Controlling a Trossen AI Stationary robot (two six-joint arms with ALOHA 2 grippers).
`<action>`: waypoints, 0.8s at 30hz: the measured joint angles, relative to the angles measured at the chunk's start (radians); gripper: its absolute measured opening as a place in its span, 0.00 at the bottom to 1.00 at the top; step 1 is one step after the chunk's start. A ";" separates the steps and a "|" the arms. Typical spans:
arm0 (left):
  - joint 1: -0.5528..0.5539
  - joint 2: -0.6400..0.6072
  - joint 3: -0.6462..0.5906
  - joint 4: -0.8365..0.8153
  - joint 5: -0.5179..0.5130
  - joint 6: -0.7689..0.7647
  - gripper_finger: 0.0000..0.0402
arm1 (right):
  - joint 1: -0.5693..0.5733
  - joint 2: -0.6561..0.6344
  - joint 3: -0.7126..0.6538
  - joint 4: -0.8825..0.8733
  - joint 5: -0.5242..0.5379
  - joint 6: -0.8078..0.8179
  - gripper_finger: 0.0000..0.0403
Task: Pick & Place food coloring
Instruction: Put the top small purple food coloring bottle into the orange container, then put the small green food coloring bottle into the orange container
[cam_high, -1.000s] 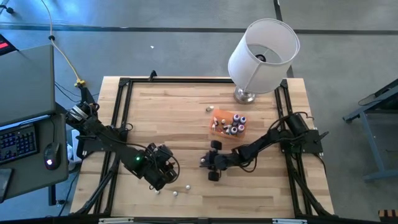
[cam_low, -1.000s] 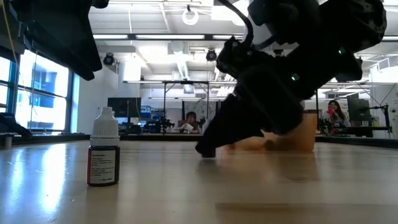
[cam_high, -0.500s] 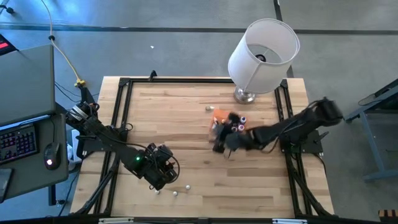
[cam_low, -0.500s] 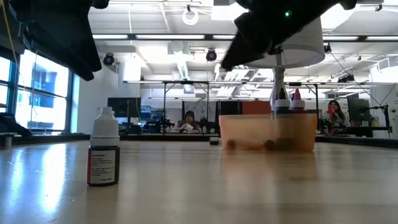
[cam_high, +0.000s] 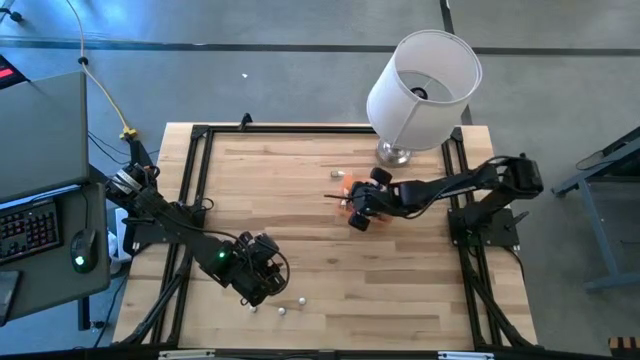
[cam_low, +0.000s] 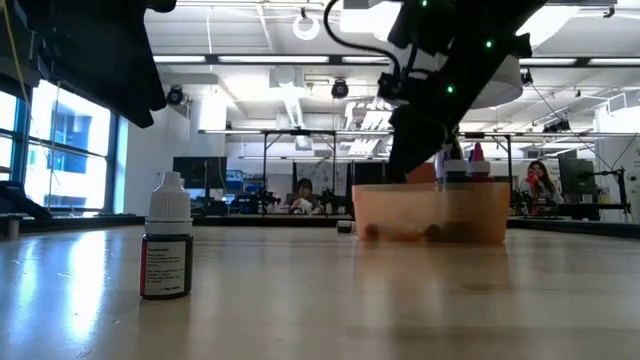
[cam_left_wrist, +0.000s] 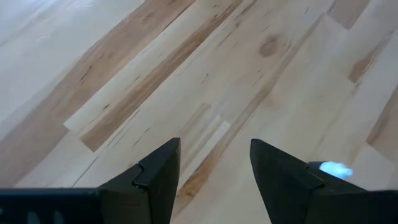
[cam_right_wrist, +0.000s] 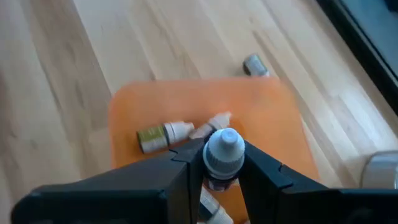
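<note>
Right tool (cam_right_wrist: 222, 163) gripping a white-capped bottle (cam_right_wrist: 222, 155), above orange tray (cam_right_wrist: 261, 118), bottles lying inside

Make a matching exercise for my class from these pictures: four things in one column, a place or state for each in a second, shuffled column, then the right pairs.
Things:
1. right gripper
2. left gripper
3. lamp
4. dark bottle

Places or states:
A. stands at the table's far right corner
B. open over bare wood
C. upright on the table
D. shut on a white-capped bottle above the orange tray

Pairs: 1-D, 2-B, 3-A, 4-C
</note>
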 joint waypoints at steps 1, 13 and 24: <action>0.000 0.000 0.000 0.004 0.000 0.000 0.48 | -0.001 0.005 0.000 -0.008 0.001 -0.001 0.22; 0.081 0.046 0.001 -0.016 -0.205 0.098 0.48 | 0.026 -0.075 0.019 -0.007 -0.003 -0.042 0.29; 0.541 0.100 0.001 0.293 0.092 0.997 0.48 | 0.265 -0.280 0.059 -0.046 -0.195 0.085 0.29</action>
